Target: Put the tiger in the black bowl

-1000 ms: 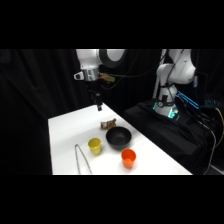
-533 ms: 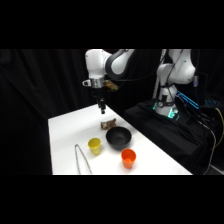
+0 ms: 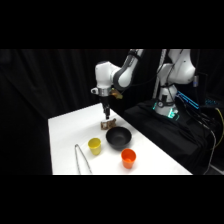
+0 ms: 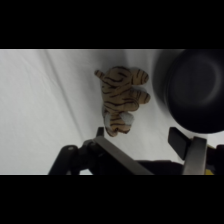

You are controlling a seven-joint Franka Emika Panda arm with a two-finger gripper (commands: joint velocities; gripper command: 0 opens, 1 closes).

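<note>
End effector (image 3: 106, 118) hangs released above tiger (image 4: 121, 100), which lies on the surface just beside the black bowl (image 4: 195, 90). Centre both fingers astride the torso before descending and clenching.

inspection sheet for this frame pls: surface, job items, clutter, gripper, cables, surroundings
Surface: white table, one piece.
Job's things: tiger lying on the table beside the black bowl, not in it; bowl looks empty.
Clutter: yellow cup, orange cup, metal tongs.
Gripper: gripper just above the tiger, fingers open, holding nothing.
Cables: a few cables near the arm base.
Surroundings: black backdrop, second white robot arm at the right.
</note>
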